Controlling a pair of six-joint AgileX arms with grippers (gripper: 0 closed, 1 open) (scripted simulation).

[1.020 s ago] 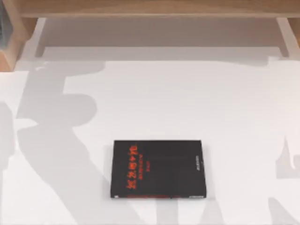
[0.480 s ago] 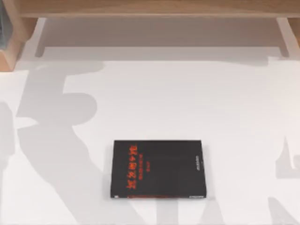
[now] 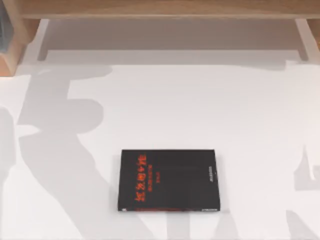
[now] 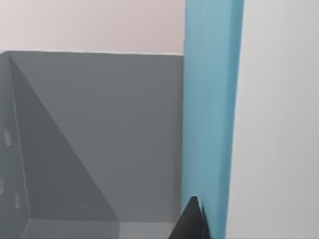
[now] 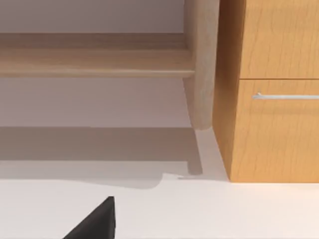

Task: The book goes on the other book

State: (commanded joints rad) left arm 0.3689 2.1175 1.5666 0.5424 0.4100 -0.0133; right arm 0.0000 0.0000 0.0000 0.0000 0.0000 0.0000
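The other book (image 3: 169, 180), thin and black with red characters, lies flat on the white table (image 3: 200, 110) at front centre, with nothing on top of it. In the left wrist view the book (image 4: 212, 114) stands upright as a tall teal-blue band, with a grey-walled compartment (image 4: 99, 134) beside it. A dark tip of my left gripper (image 4: 192, 223) sits right against the teal book's near edge. A dark part of my right gripper (image 5: 94, 221) hovers over the white tabletop, away from both books.
A wooden shelf (image 3: 165, 10) runs along the table's back edge, with a wooden side panel (image 3: 12, 45) at the back left. The right wrist view faces a shelf post (image 5: 201, 64) and a wooden drawer cabinet (image 5: 274, 99) with a metal handle.
The arm shadow on the left of the table shifts slightly. The black book has not moved.
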